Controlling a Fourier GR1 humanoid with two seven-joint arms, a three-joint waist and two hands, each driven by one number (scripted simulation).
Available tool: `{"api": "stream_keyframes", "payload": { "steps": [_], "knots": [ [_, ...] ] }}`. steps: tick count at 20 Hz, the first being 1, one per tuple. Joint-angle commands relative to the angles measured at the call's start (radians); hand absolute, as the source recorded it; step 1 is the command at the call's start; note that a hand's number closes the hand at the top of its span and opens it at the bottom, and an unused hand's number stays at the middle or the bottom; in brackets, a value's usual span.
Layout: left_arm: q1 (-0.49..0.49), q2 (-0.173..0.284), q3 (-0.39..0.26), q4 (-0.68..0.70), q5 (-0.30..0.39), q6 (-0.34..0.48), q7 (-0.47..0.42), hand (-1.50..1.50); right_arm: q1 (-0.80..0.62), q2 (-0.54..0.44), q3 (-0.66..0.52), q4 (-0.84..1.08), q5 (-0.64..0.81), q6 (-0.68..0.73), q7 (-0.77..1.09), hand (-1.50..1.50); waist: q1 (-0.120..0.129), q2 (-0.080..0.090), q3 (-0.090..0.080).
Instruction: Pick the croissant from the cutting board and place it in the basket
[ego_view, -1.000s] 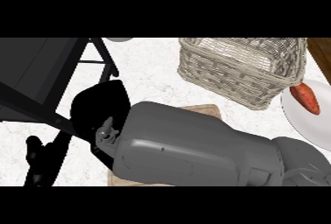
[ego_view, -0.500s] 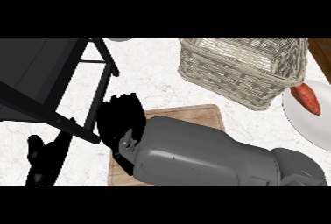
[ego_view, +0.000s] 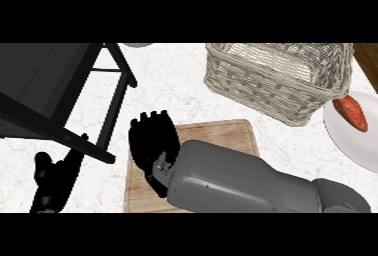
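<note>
Croissant hidden; right hand (ego_view: 153, 137) over the cutting board (ego_view: 221, 134).
Finger state cannot be told. Basket (ego_view: 273, 85) stands far right.

Croissant hidden, cutting board (ego_view: 221, 131) largely covered by right forearm (ego_view: 236, 180), plate (ego_view: 353, 137) cut by edge

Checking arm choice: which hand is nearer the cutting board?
Right. The right hand is over the cutting board's left part; the left hand sits off to the board's left, apart from it, over the counter.
</note>
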Motion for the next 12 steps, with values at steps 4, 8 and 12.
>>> {"api": "stream_keyframes", "payload": {
  "steps": [4,8,12],
  "knots": [
    [0.034,-0.044,-0.011,0.084,-0.015,0.020,0.026,0.00,0.074,0.035,0.010,0.024,0.089,-0.021,0.014,-1.50,0.005,0.010,-0.016],
    [0.011,-0.015,0.001,0.084,0.000,-0.024,0.046,0.00,0.095,0.050,0.055,0.057,0.111,-0.057,0.025,-1.50,0.015,0.011,-0.016],
    [0.043,-0.004,0.012,0.068,0.007,-0.047,0.018,0.00,0.122,0.050,0.036,0.100,0.126,0.031,0.016,-1.50,0.008,0.010,-0.016]
  ]
}}
